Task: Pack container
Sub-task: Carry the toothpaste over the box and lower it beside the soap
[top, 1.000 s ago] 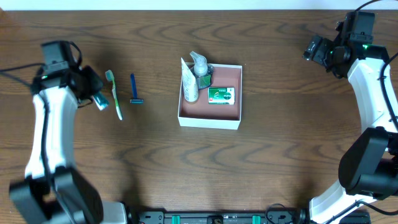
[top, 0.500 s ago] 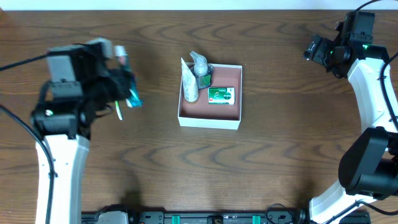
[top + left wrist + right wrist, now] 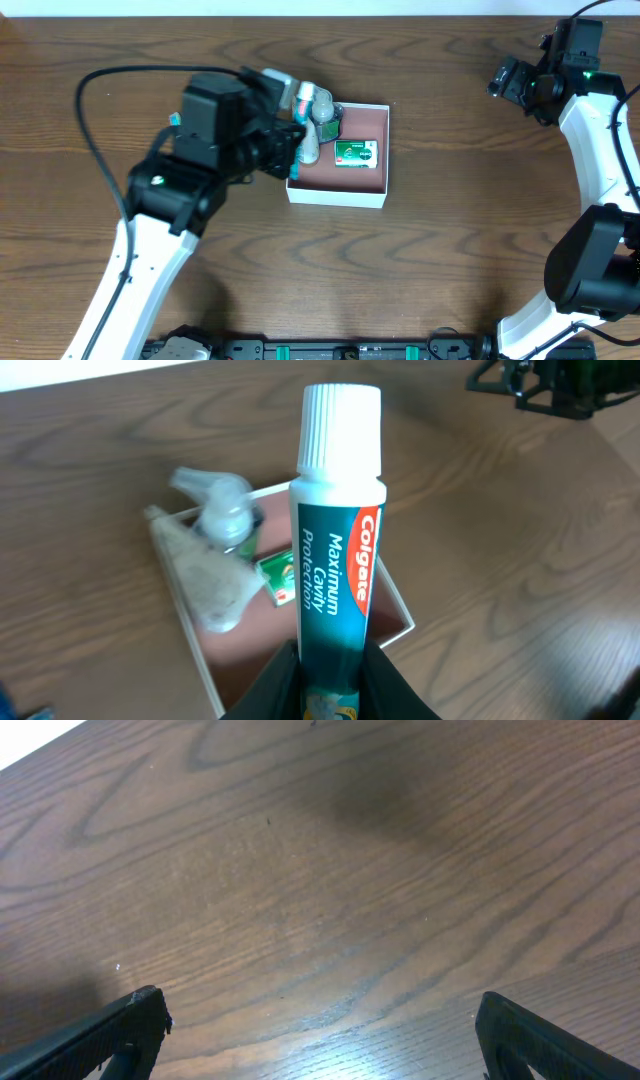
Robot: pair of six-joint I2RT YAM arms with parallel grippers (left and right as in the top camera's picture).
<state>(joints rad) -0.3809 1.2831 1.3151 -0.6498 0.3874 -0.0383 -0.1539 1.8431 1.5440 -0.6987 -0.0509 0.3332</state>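
Note:
A teal Colgate toothpaste tube (image 3: pixel 336 560) with a white cap stands upright in my left gripper (image 3: pixel 332 660), which is shut on its lower end. In the overhead view this gripper (image 3: pixel 296 135) hovers over the left edge of the container (image 3: pixel 336 196), a white box with a pinkish-brown floor (image 3: pixel 250 655). A white tube (image 3: pixel 307 140), a clear pump bottle (image 3: pixel 322 105) and a green soap box (image 3: pixel 355 152) lie inside. My right gripper (image 3: pixel 320 1040) stands wide open over bare wood at the far right (image 3: pixel 505 78).
The left arm (image 3: pixel 190 170) stretches across the table's left half and covers what lies under it. The right arm (image 3: pixel 600 150) runs along the right edge. The brown wooden tabletop (image 3: pixel 450 250) surrounds the box.
The left arm has swung right from the table's left side to the container's left edge, carrying the toothpaste. The toothbrush and razor seen earlier are now covered by it. The right arm has not moved.

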